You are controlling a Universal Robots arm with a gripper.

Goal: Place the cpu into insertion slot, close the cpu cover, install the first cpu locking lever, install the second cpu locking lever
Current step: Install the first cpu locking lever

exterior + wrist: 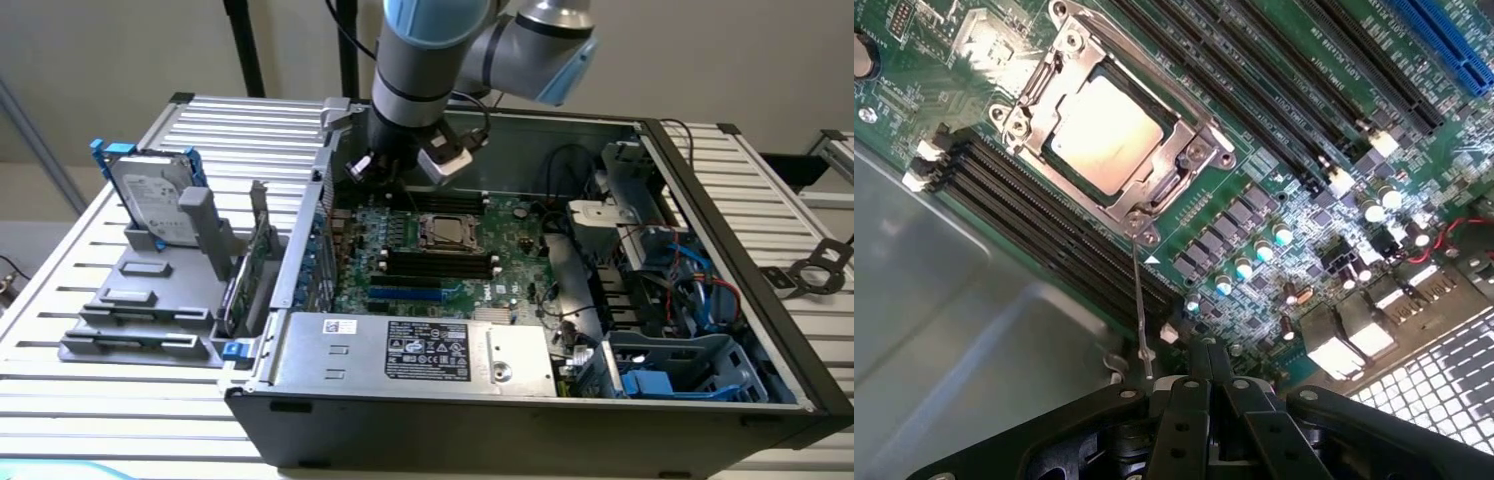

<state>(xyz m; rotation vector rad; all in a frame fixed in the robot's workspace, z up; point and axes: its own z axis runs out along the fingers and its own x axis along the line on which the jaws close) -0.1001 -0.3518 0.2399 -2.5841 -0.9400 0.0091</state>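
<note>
The cpu (1104, 135), a silvery square chip, lies in the socket on the green motherboard (1274, 170). The cpu cover (1189, 150), a thin silver frame, lies flat around it. One thin locking lever (1140, 300) sticks out from the socket's corner as a straight rod, and its free end reaches close beside my fingertips. My gripper (1211, 368) has its dark fingers pressed together, with nothing visible between them. In the exterior view the gripper (396, 170) hangs inside the open computer case, just behind the socket (447, 232).
Black memory slots (1044, 215) run along both sides of the socket. The grey case wall (954, 300) is close to the gripper. A silver labelled power supply box (414, 350) sits at the case front. A hard drive (150, 195) stands in a grey holder on the exterior view's left.
</note>
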